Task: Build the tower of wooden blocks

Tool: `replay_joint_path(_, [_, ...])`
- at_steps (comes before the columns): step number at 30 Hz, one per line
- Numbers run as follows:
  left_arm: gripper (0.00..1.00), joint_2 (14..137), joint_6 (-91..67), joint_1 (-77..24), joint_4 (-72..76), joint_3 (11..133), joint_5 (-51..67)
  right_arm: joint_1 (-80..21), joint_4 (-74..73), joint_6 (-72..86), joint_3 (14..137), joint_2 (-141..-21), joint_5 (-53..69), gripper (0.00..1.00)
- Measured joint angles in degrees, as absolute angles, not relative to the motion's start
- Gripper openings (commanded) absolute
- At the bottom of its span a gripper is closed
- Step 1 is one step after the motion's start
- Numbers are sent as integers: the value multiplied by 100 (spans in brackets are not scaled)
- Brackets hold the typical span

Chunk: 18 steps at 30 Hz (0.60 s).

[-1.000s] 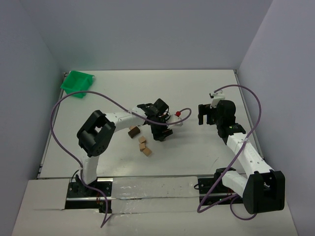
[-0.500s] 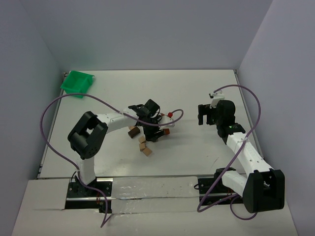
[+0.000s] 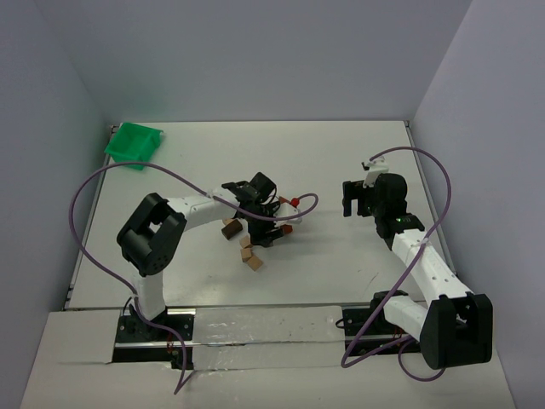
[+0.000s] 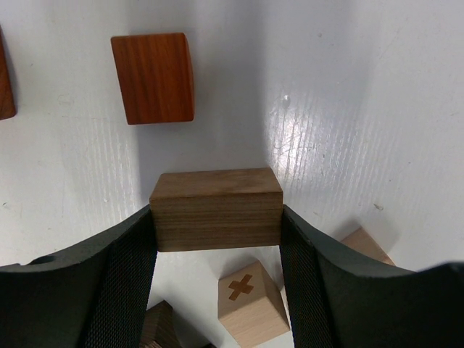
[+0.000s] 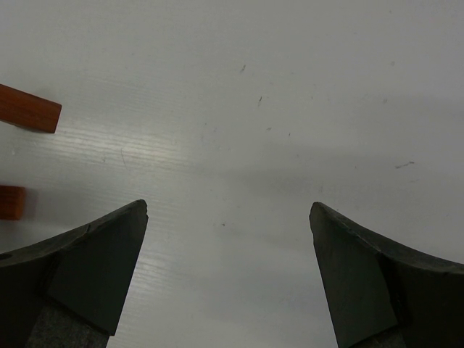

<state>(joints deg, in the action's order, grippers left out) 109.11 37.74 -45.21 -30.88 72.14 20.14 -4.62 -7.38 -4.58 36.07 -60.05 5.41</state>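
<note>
My left gripper (image 3: 266, 225) (image 4: 216, 217) is shut on a dark brown cuboid wood block (image 4: 216, 209), held crosswise between its black fingers just above the table. Below it stand a tan cube with a cross mark (image 4: 250, 301), another tan block (image 4: 370, 245) and a dark block (image 4: 156, 326). A reddish-brown block (image 4: 154, 77) lies farther off. From above, loose blocks (image 3: 246, 242) lie left of and below the gripper. My right gripper (image 3: 353, 198) (image 5: 228, 210) hangs open over bare table, nothing between its fingers. No tower is in view.
A green plastic bin (image 3: 134, 143) sits at the table's far left corner. Two reddish-brown blocks (image 5: 27, 109) show at the left edge of the right wrist view. Grey walls close in the white table (image 3: 341, 153) on three sides.
The left arm swung a little left over the cluster of blocks, then held still with the dark block in its grip. The right arm has not moved.
</note>
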Motion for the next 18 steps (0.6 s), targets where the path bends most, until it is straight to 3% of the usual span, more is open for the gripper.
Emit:
replay_joint_path(6, [52, 10902, 3975, -4524, -3159, 7212, 2053, -462, -738, -458, 3607, -6005, 541, 100])
replay_joint_path(18, [82, 10897, 4010, -4528, -3290, 7178, 1997, -462, -738, -456, 3607, -6005, 539, 100])
